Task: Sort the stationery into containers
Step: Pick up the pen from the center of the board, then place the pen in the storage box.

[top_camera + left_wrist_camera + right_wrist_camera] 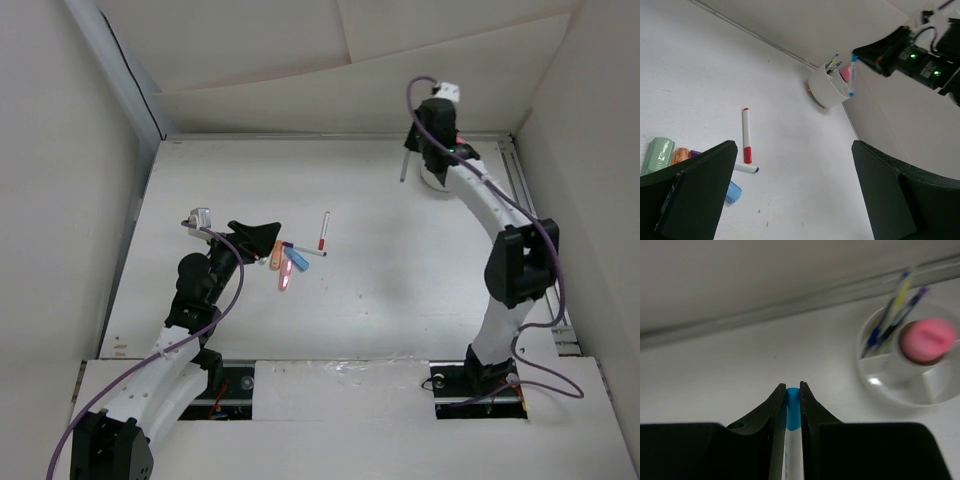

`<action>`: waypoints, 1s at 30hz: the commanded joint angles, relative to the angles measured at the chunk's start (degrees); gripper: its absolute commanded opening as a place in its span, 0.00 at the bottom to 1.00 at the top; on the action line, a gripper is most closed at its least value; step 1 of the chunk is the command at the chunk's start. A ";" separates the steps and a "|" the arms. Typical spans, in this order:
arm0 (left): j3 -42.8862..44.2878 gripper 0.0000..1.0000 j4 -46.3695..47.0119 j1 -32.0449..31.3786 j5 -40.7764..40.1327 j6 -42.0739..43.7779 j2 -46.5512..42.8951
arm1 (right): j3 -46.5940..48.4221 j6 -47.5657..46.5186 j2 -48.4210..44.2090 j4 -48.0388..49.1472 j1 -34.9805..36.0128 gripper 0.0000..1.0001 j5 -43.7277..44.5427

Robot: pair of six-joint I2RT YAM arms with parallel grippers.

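white walls (250, 60) close round a pale table (400, 300), seen from above with both arm bases along the bottom edge.

in the upper right of the overhead view the right gripper (793, 390) is pinched nearly closed on a blue-tipped pen (793, 410). its two dark fingers (777, 407) press the barrel from either side, and the blue end pokes out between their tips. the left wrist view shows this pen hanging upright just beside the white cup (827, 90), not inside it. whether its lower tip touches the rim cannot be told.

the cup sits at the far right edge of the table, at the right of the right wrist frame. it is divided inside. one compartment holds a few thin pens (895, 305) leaning on the rim, and another holds a pink capped bottle (927, 339).

the left gripper (792, 190) stands wide apart with nothing between its fingers, at centre left of the overhead view, over the loose stationery. there lie a green highlighter (657, 155), an orange highlighter (680, 155), a blue highlighter (732, 191) and a pink highlighter (285, 278), close together. a purple-tipped pen (745, 168) lies across them, and a red-capped pen (746, 135) lies just to the right with its red end near that pen.
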 commanded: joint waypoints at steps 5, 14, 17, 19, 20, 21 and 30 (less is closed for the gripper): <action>0.06 1.00 3.24 -0.03 0.86 -0.63 0.15 | -2.60 3.65 -6.24 13.81 -11.78 0.00 10.44; 0.05 1.00 4.91 -0.03 0.33 -0.63 2.43 | 5.12 -2.76 0.60 23.40 -17.67 0.00 18.17; 0.05 1.00 6.06 -0.03 0.33 -0.63 3.93 | 8.03 -6.28 4.37 25.43 -18.72 0.00 20.63; 0.05 1.00 6.67 -0.03 0.85 -0.63 4.72 | 9.26 -7.60 6.22 27.27 -18.73 0.00 21.52; 0.05 1.00 7.19 -0.03 0.86 -0.63 5.25 | 9.78 -8.65 7.88 27.98 -19.34 0.00 22.39; 0.05 1.00 7.20 -0.03 0.86 -0.63 5.25 | 10.57 -8.66 8.68 29.37 -19.34 0.00 22.40; -0.47 1.00 10.10 -0.03 0.86 -0.63 7.71 | 20.41 -11.82 18.96 29.92 -20.57 0.00 22.92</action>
